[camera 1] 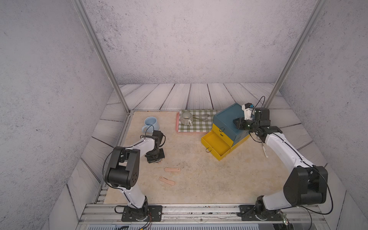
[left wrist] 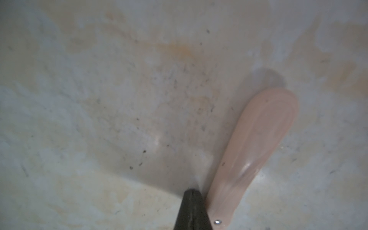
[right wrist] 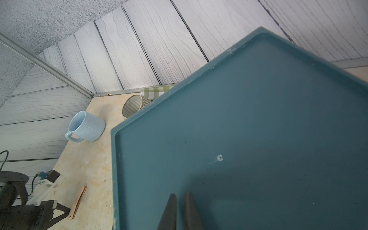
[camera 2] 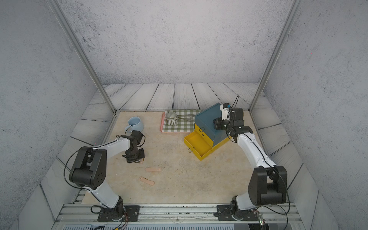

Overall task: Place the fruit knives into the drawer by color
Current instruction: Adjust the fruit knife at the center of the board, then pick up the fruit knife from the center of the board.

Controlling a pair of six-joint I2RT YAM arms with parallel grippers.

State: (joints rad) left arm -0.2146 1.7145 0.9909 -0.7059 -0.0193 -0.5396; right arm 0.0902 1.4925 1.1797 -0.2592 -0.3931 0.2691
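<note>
Since the step in hand looks like lifting one pink knife for the open drawer, what matters most is a sure grip. In both top views the left hand [camera 1: 156,161] points straight down at the table [camera 1: 199,179], with a sliver of pink under it. A second knife [camera 1: 172,169] and a third knife [camera 1: 167,180], both pink, lie flat nearby, apart from each other. The right hand [camera 1: 236,121] sits at the top of the chest [camera 1: 225,117], whose bottom drawer [camera 1: 216,146] is pulled out and looks empty.

In the left wrist view the fingers [left wrist: 190,211] are pressed together. The knife [left wrist: 256,143] lies against their side, rivet end nearest. Its far end casts an offset shadow, so it seems raised. Whether it is truly pinched I cannot tell, so I would lift slowly and regrasp if it sags.

In the right wrist view the right hand's fingers stand almost together over the chest top, with nothing between them. Contact with the chest I cannot confirm. A steady press there should stop the chest sliding when the knife goes in.
</note>
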